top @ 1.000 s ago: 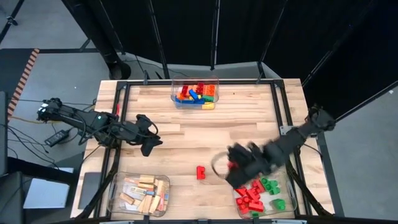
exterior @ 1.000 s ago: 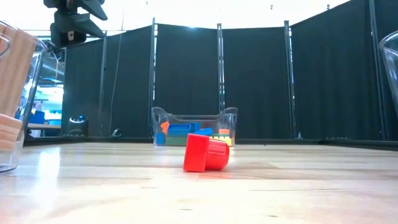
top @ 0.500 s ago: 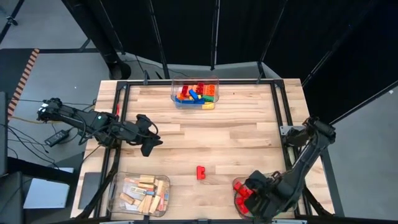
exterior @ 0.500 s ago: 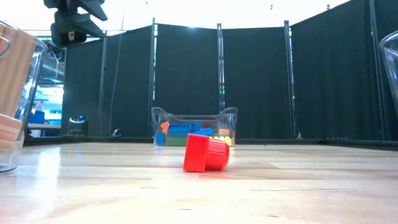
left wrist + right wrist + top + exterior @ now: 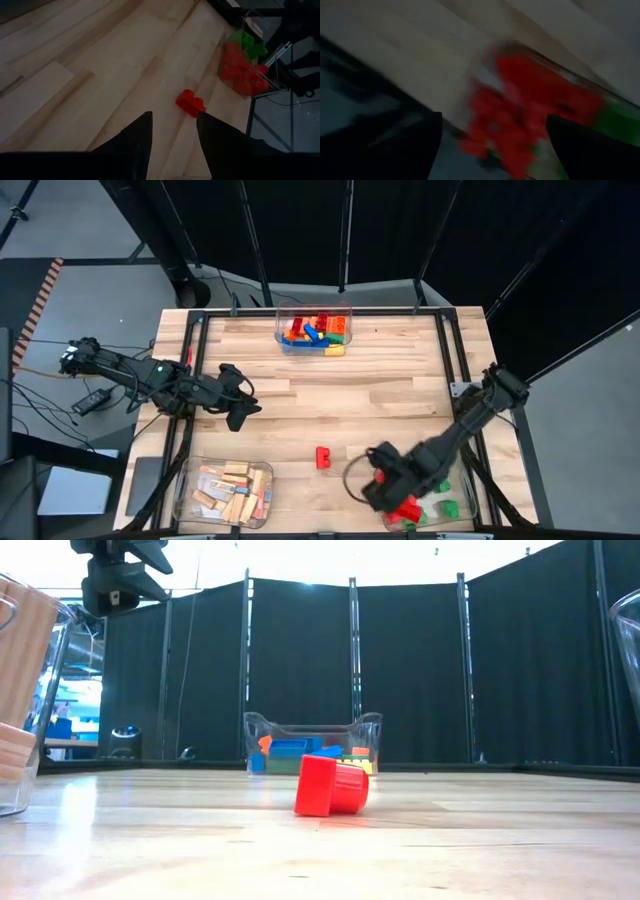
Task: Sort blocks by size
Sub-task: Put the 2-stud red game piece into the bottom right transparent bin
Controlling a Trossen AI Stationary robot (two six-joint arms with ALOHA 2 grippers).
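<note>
The table [image 5: 380, 395] is a broad top of pale wooden planks with visible grain, framed by dark metal rails. Two dark jointed arms reach over it. The left arm stretches in from the left side, and the left gripper [image 5: 240, 412] hangs above the boards with its two tapered dark fingers [image 5: 140, 137] parted and nothing between them. The right arm bends in from the right edge; the right gripper [image 5: 375, 480] sits blurred at the near right corner, above the bin there, and its wrist view shows its fingers [image 5: 395, 135] spread wide apart with nothing gripped. Three clear plastic bins with rounded corners stand on the wood. The near-left bin [image 5: 188, 480] holds plain tan wooden bars [image 5: 235, 485], smooth and rectangular, stacked loosely. The far bin [image 5: 283, 325] at the middle of the back edge holds a mixed pile of bricks [image 5: 315, 330] in red, blue, orange, yellow and green. The near-right bin [image 5: 465, 498] holds red and green studded bricks [image 5: 440, 505]. Smallest of all, a single red brick [image 5: 323, 457] of glossy plastic lies tipped on its side on the bare boards, between the two near bins.
</note>
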